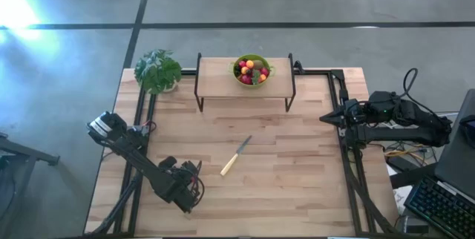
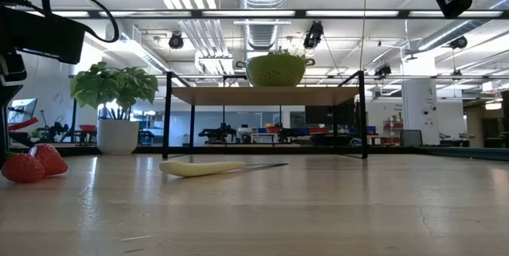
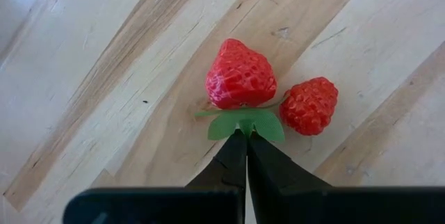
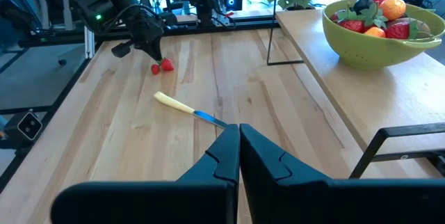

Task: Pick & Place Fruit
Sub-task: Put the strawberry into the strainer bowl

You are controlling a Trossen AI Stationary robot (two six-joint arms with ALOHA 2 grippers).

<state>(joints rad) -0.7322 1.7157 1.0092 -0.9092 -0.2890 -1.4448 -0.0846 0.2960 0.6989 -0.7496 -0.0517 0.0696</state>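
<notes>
Two red strawberries [image 3: 240, 74] [image 3: 309, 106] lie side by side on the wooden table, also seen in the low view [image 2: 32, 164] and far off in the right wrist view [image 4: 161, 66]. My left gripper [image 3: 245, 137] is shut and stands over them near the table's near left, pointing down, hiding them in the high view [image 1: 185, 187]. The rest of the fruit fills a green bowl [image 1: 252, 70] [image 4: 372, 33] on a raised shelf at the far side. My right gripper [image 4: 240, 130] is shut and waits at the right edge [image 1: 326, 119]. My left gripper comes from above with its shut fingertips [image 3: 236, 144] lined up on the green leaf [image 3: 247, 123] of the larger strawberry. Whether they touch the leaf, I cannot tell. Both strawberries rest on the table.
A pale-handled knife [image 1: 236, 156] [image 2: 203, 168] lies mid-table. A potted plant [image 1: 157, 70] stands at the far left corner. The black-legged wooden shelf [image 1: 223, 83] spans the far middle. Bare wood [image 1: 297, 172] stretches between knife and right arm.
</notes>
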